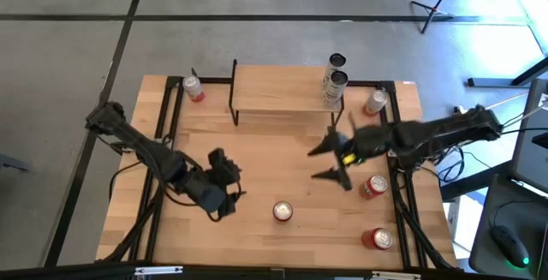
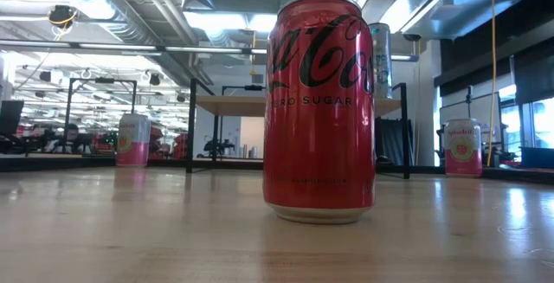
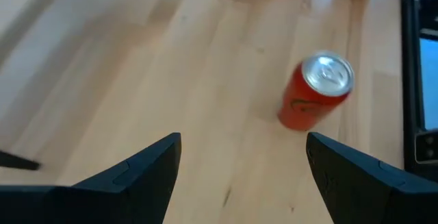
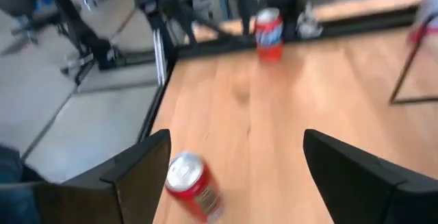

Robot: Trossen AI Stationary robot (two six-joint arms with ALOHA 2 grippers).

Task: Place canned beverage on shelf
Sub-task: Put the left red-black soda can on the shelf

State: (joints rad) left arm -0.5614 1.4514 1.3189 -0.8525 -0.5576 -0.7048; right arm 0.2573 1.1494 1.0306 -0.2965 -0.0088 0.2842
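The shelf (image 1: 282, 90) stands at the table's far middle on thin black legs, and two dark-topped cans (image 1: 336, 79) stand on its right end. A red can (image 1: 282, 211) stands upright on the table near the front edge; it also shows in the low view (image 2: 320, 110) and the left wrist view (image 3: 316, 90). My left gripper (image 1: 227, 194) is open and empty to the left of this can. My right gripper (image 1: 330, 162) is open and empty in front of the shelf's right end, above the table. A red can (image 4: 194, 183) shows by one of its fingers.
Two more red cans (image 1: 373, 186) (image 1: 379, 239) stand at the near right. A pink can (image 1: 194, 88) stands left of the shelf and another (image 1: 375, 102) right of it. Black frame rails (image 1: 167, 117) run along the table's left and right sides.
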